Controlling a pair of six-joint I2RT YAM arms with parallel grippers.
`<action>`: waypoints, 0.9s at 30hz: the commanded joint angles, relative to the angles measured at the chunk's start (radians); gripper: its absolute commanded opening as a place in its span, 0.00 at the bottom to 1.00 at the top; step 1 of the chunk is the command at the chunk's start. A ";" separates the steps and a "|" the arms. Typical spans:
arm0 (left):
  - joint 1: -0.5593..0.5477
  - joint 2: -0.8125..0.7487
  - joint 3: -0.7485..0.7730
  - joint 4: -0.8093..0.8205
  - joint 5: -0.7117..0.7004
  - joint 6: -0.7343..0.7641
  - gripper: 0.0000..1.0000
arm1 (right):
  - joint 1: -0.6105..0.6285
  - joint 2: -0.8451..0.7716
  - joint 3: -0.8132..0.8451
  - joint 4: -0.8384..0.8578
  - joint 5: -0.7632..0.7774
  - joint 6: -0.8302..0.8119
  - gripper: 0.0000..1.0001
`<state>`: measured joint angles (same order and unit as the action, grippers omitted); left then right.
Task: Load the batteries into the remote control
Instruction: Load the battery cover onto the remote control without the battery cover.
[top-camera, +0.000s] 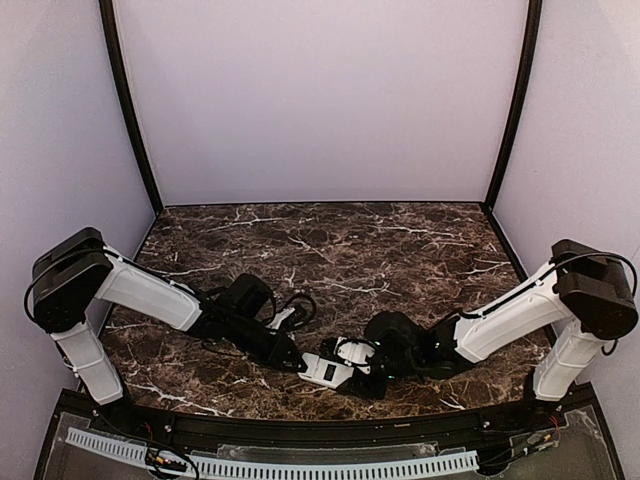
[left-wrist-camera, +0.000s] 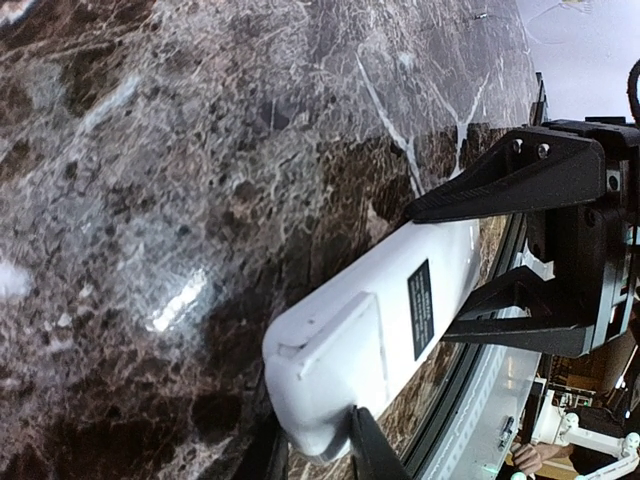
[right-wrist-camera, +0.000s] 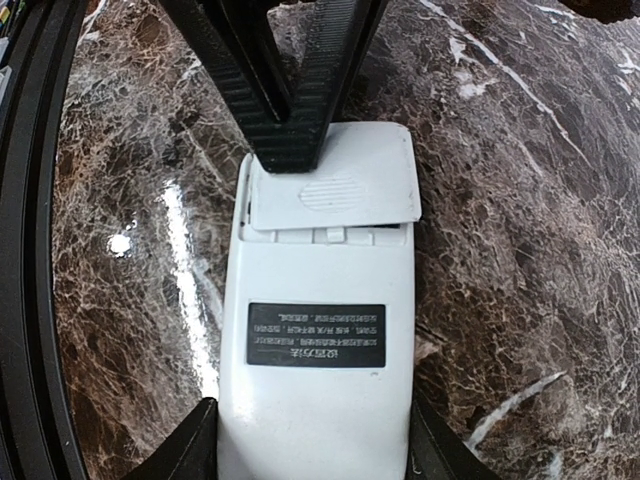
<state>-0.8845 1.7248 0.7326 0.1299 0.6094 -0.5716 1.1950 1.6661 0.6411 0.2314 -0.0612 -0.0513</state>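
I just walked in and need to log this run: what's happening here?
The right gripper holds the remote control by its sides, back up, over the marble table. The left gripper rests its tips on the battery cover, which sits slightly askew at the remote's end, not fully shut. No batteries are in view.

Robot lab test cell, not a home. Plain pale walls (top-camera: 320, 100) box in a marble-look table (top-camera: 350, 240) left, right and far. Black posts (top-camera: 130, 110) at far corners, white slotted cable duct (top-camera: 300, 468) along near edge.
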 joint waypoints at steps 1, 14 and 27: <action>-0.005 0.029 -0.028 0.038 0.080 0.024 0.20 | 0.000 0.020 -0.021 -0.026 0.080 -0.013 0.04; 0.003 0.055 -0.025 0.074 0.156 -0.032 0.16 | 0.017 0.015 -0.027 -0.018 0.105 -0.023 0.03; 0.038 0.085 -0.054 0.175 0.302 -0.070 0.06 | 0.038 0.006 -0.047 0.012 0.104 -0.044 0.00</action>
<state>-0.8169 1.7824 0.6975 0.2405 0.8066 -0.6460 1.2255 1.6543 0.6254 0.2455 0.0010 -0.0692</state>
